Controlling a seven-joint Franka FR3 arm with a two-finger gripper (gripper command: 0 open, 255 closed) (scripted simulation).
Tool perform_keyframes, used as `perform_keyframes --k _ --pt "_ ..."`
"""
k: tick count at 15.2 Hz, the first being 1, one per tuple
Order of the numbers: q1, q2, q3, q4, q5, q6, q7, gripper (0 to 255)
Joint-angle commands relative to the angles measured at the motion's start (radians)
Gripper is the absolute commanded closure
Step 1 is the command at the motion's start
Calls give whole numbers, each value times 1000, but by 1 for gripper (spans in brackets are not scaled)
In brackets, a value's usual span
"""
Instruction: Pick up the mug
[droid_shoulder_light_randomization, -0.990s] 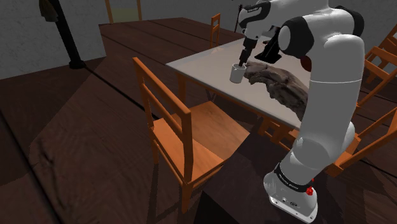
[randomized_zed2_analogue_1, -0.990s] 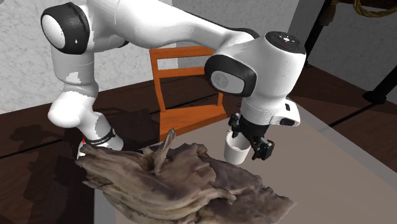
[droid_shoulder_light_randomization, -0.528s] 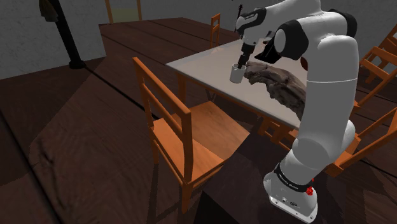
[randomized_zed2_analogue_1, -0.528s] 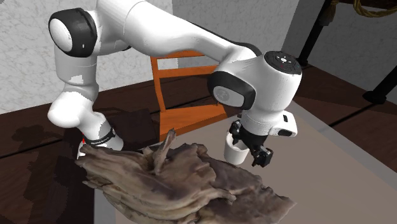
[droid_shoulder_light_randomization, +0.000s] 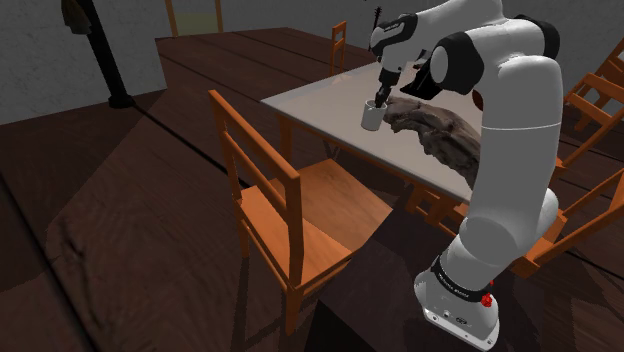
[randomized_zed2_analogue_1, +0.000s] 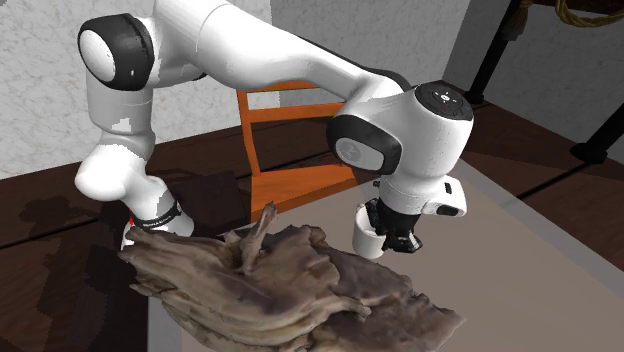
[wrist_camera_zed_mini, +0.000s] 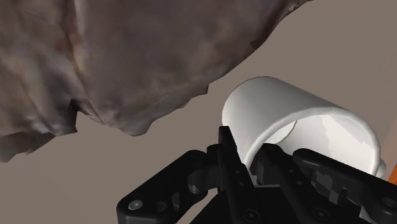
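Narrowed since half a second ago, the single gripper (wrist_camera_zed_mini: 245, 145) clamps one white mug (wrist_camera_zed_mini: 283, 105) by its rim beside one brown gnarled mass (wrist_camera_zed_mini: 127, 57).

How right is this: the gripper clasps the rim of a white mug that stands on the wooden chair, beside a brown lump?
One error: the white mug stands on the table, not on the wooden chair, as the shoulder view shows. The gripper does clasp its rim, and the brown lump lies beside it.
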Motion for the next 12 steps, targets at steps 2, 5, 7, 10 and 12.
perform_keyframes --k 2,5,7,10,12 --pt "0 0 0 0 0 0 0 255" --pt "0 -8 -3 17 -6 -24 5 255" --pt "-1 -14 -5 36 -10 -47 9 255" --pt "-3 -20 -8 67 -16 -84 16 255" --pt "-5 -24 -10 90 -19 -108 20 255"
